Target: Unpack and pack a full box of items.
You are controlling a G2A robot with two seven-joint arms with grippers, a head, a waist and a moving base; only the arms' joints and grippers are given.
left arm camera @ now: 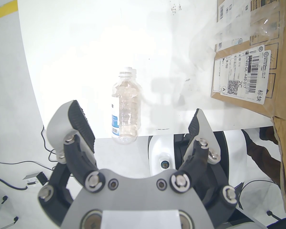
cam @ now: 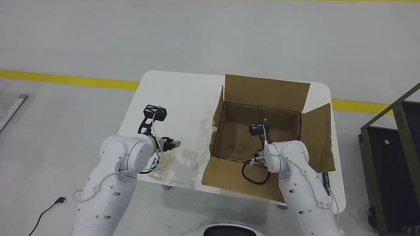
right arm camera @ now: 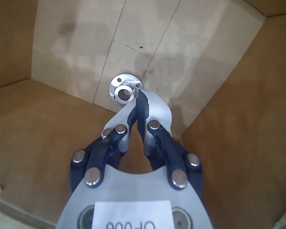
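Note:
An open cardboard box (cam: 266, 105) stands on the right half of the white table (cam: 177, 98). My right gripper (right arm camera: 137, 96) is down inside the box (right arm camera: 61, 125), nearly shut beside a small shiny metal flange (right arm camera: 123, 90) on the box floor. In the top view that right arm (cam: 289, 164) leans over the box's near wall. A clear plastic bottle (left arm camera: 126, 106) lies on the table's near edge, its base sticking out past the rim. My left gripper (left arm camera: 139, 120) hovers open above it, one finger to each side; in the top view it (cam: 172, 144) sits left of the box.
The box's labelled outer wall (left arm camera: 250, 48) is close beside the bottle. Box flaps (cam: 321, 137) fold outward. A dark green rack (cam: 397, 164) stands at the far right, off the table. Cables lie on the floor (left arm camera: 13, 168) beyond the table's edge.

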